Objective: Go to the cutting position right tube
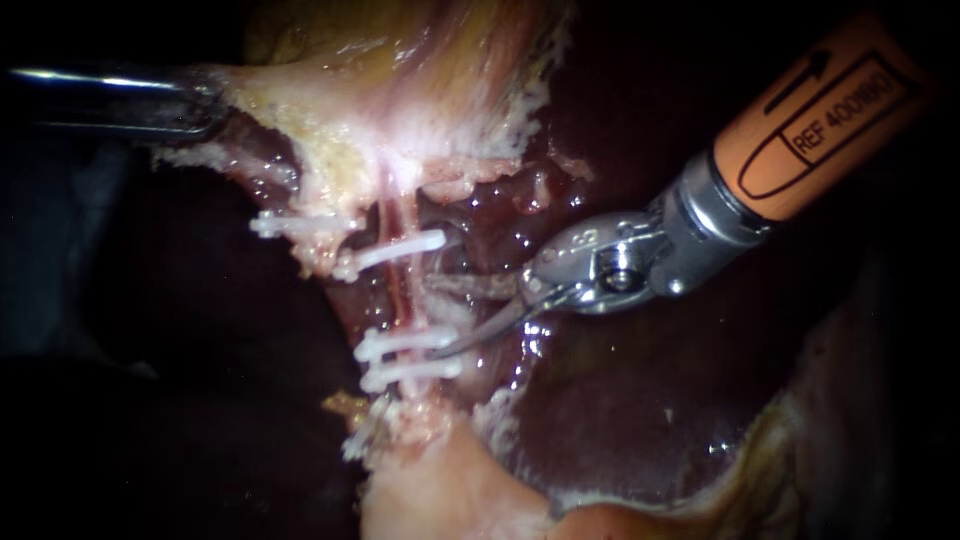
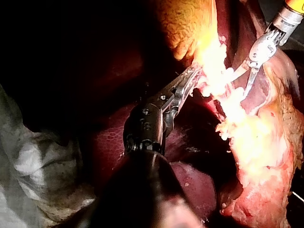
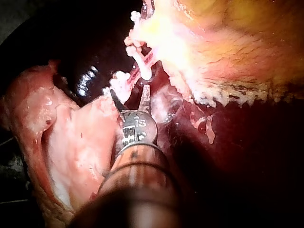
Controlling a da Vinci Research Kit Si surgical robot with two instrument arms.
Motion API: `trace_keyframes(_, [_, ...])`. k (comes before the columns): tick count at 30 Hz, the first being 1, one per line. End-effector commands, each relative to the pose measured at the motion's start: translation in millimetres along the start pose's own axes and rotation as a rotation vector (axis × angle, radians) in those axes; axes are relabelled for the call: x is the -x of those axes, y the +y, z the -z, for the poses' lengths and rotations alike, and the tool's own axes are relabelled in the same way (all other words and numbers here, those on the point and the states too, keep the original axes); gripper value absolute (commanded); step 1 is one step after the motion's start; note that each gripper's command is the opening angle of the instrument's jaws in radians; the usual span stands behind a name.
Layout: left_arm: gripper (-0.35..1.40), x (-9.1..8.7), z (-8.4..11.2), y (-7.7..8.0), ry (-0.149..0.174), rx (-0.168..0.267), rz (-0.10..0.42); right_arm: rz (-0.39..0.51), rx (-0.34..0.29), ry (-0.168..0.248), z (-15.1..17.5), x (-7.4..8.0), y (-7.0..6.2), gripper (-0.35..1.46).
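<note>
Jaws open, the right instrument (image 1: 442, 318) is hovering at 3 o'clock of the right tube (image 1: 397, 292); aim between the clips (image 1: 402, 249). The left instrument (image 1: 200, 105) is gripping the gallbladder (image 1: 400, 90).

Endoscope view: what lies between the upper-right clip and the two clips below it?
Endoscope view: a bare pink stretch of tube; the right instrument's open jaws lie beside it.

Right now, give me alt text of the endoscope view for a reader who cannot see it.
The right tool, entering from upper right, holds its jaws open beside a tube crossed by white clips above and below. At upper left, the left tool grips pale tissue over dark liver.
</note>
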Motion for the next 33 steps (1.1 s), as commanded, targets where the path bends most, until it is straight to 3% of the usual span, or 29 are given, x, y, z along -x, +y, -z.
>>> trace_keyframes(1, [-0.35,0.0,0.0,0.0,0.000,0.000,0.000,-0.002,0.000,0.002,-0.1,0.0,0.0,1.33])
trace_keyframes(16, [-0.35,0.0,-0.1,0.0,0.000,0.000,0.000,-0.013,-0.029,0.027,-0.5,-0.4,0.3,1.31])
trace_keyframes(24, [-0.35,0.0,-0.1,0.0,0.000,0.000,0.000,-0.019,-0.057,0.072,-1.6,-1.2,0.6,1.31])
trace_keyframes(33, [-0.35,0.0,-0.1,0.0,0.000,0.000,0.000,-0.013,-0.151,0.140,-2.3,-1.8,0.6,1.28])
